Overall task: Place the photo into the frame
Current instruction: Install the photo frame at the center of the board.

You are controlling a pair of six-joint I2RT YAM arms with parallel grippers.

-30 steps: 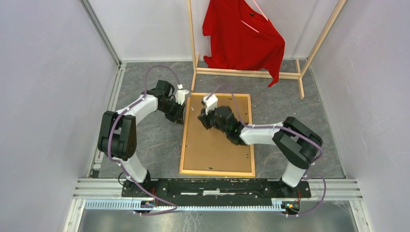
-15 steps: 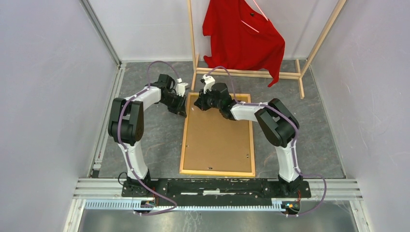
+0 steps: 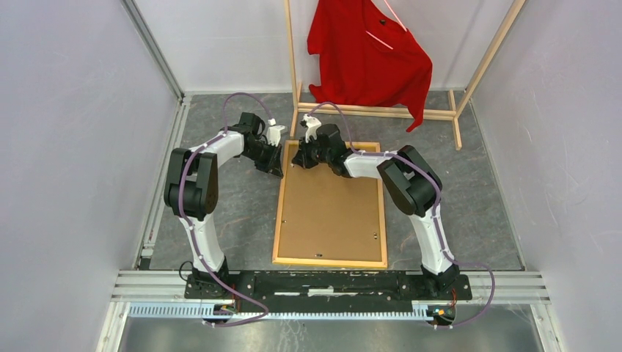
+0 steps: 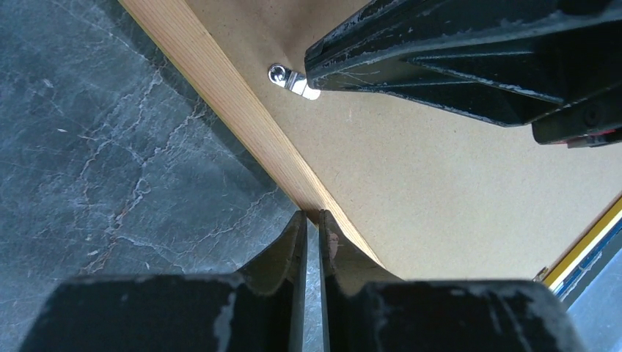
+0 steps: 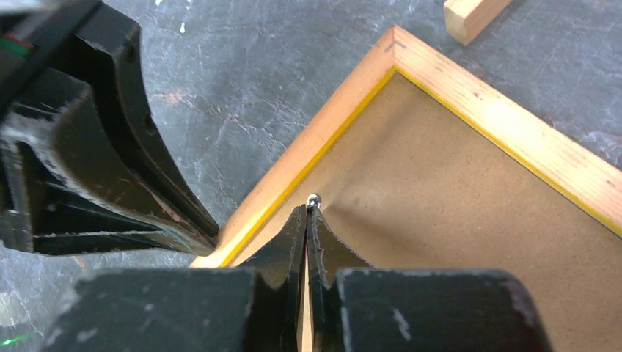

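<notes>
The frame (image 3: 330, 261) lies face down on the table, its light wood back up and a thin yellow lip inside. The brown backing board (image 3: 330, 209) fills it. The photo is hidden. My left gripper (image 3: 276, 167) is shut with nothing between its fingers. In the left wrist view its tips (image 4: 312, 214) touch the frame's outer left rail (image 4: 242, 110). My right gripper (image 3: 297, 159) is also shut, just inside the far-left corner. Its tips (image 5: 309, 207) rest against a small metal clip (image 5: 314, 199) on the board beside the frame's rail (image 5: 513, 132).
A wooden clothes rack with a red shirt (image 3: 367, 51) stands at the back, its base rail (image 3: 374, 110) just beyond the frame's far edge. Grey walls close in on both sides. The two grippers are a few centimetres apart across the frame's left rail.
My right gripper has moved from over the left part of the backing board to the frame's far-left corner. The left gripper has shifted slightly farther along the left rail.
</notes>
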